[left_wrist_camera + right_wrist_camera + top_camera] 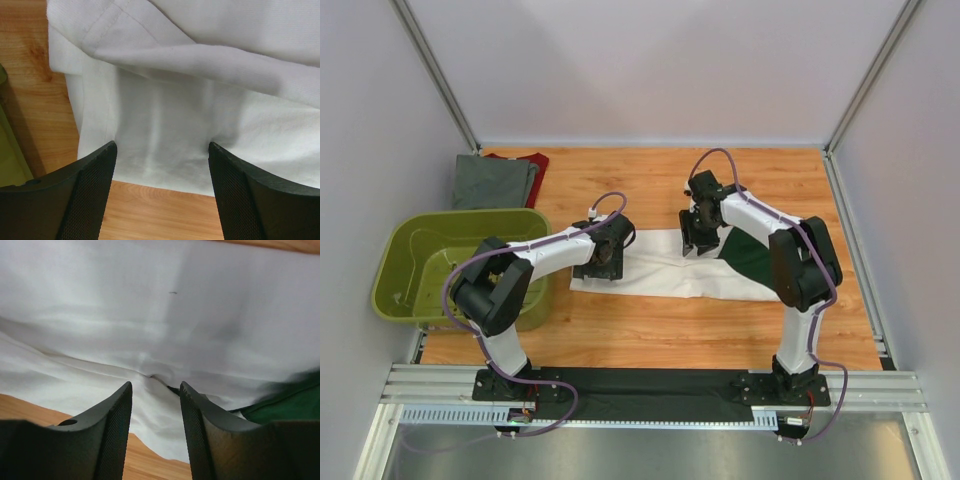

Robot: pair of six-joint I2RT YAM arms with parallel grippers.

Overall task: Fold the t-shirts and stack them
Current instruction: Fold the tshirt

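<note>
While the grey cloth shirt [492, 183] and dark red shirt [539, 160] lie stacked, my left gripper [162, 150] hangs open and my right gripper [156, 387] is closing over the half-folded white-and-green shirt [660, 268].

Wooden table [740, 185]: orange-brown plank grain, pale wall panels on left, far and right sides.

White t-shirt [655, 275] lay flat across middle, long side running left to right. Dark green part [752, 258] sat at right end. Left end was doubled over, hem showing.

Grey t-shirt [492, 183] lay folded in far-left corner. Dark red t-shirt [539, 162] showed along its right edge, mostly covered.

Olive-green basket [392, 250] stood at left, nearer than grey t-shirt, right wall just beside white t-shirt's left end.
</note>
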